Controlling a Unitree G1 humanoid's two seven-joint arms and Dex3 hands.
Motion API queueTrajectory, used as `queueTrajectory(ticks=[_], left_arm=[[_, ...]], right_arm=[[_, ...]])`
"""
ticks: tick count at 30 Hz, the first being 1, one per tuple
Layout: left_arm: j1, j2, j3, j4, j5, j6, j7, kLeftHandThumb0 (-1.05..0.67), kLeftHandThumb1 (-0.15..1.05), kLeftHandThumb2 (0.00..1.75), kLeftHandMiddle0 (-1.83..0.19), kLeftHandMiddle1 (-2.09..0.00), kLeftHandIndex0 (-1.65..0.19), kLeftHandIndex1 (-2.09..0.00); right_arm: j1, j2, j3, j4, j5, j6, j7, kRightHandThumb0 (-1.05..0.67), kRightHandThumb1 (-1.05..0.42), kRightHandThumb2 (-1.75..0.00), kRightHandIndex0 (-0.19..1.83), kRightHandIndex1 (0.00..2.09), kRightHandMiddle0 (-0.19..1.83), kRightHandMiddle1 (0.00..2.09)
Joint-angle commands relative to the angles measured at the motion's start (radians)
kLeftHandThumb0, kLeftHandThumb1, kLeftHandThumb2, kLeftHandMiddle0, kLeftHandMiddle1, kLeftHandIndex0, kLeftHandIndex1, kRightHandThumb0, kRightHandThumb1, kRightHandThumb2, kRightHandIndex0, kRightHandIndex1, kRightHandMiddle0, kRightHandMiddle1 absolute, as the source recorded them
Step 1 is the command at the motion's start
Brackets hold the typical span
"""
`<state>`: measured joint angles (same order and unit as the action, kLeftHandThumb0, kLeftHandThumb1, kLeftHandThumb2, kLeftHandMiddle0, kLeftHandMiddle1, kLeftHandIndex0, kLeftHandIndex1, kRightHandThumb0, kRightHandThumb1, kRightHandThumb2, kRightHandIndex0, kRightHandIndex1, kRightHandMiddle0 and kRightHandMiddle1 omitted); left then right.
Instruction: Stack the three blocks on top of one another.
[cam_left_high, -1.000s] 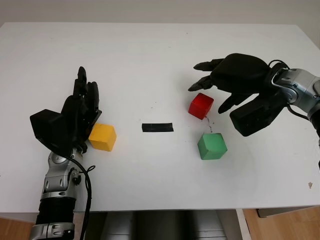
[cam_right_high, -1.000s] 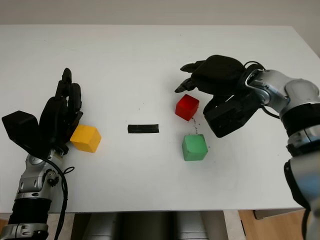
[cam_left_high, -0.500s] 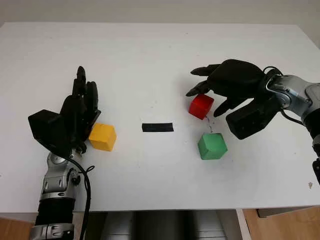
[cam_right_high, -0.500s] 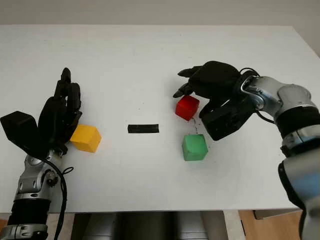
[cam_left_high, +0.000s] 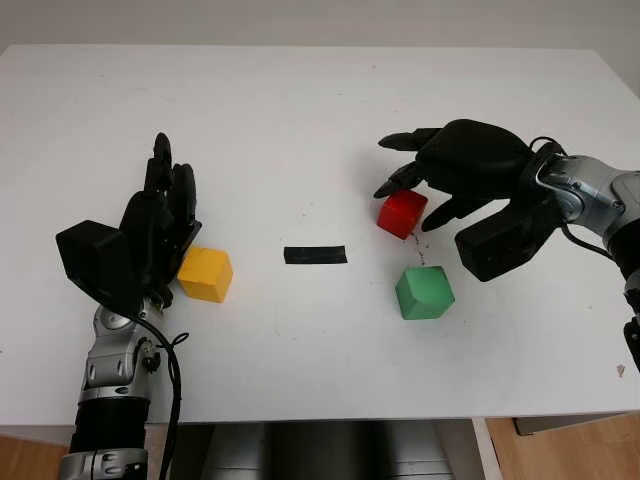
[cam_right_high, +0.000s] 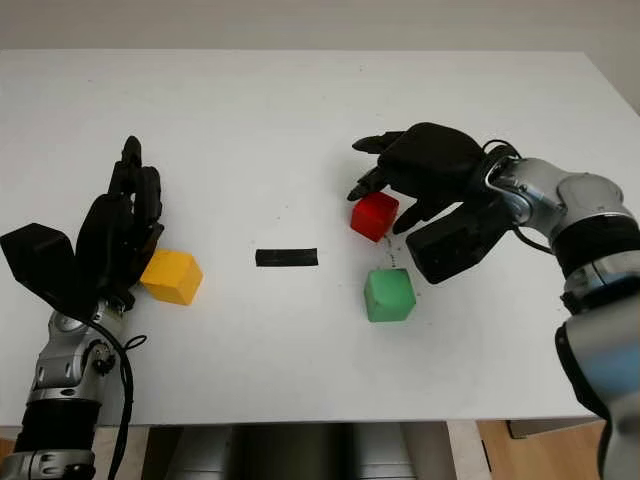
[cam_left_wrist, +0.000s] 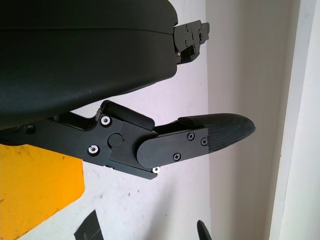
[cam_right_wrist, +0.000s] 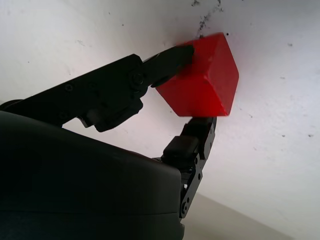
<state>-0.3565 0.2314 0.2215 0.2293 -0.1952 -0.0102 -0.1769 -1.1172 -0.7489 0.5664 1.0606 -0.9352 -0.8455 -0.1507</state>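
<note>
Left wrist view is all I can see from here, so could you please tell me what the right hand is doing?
Observer: The right hand is on the red block, with one finger and the thumb touching opposite sides of it; the block sits on the table.
Operator: Thank you. Where is the green block, please?
Observer: The green block sits alone on the table, nearer the robot than the red one and apart from it. Nothing is stacked yet, and the left hand is open beside the yellow block.
</note>
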Motion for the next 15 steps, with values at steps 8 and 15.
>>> queueTrajectory(ticks=[8,15], left_arm=[[0.012,-0.002,-0.006,-0.015,-0.001,0.009,-0.002,-0.76,1.05,0.60,0.19,0.00,0.19,-0.02],[0.013,-0.007,-0.005,-0.015,-0.002,0.014,0.002,-0.76,1.05,0.60,0.19,-0.01,0.19,-0.03]], right_arm=[[-0.030,-0.006,0.041,0.017,-0.050,0.012,-0.072,-0.34,-0.91,-0.05,0.33,0.06,0.50,1.21],[-0.039,-0.003,0.040,0.024,-0.042,0.032,-0.074,-0.33,-0.89,-0.05,0.36,0.07,0.56,1.13]])
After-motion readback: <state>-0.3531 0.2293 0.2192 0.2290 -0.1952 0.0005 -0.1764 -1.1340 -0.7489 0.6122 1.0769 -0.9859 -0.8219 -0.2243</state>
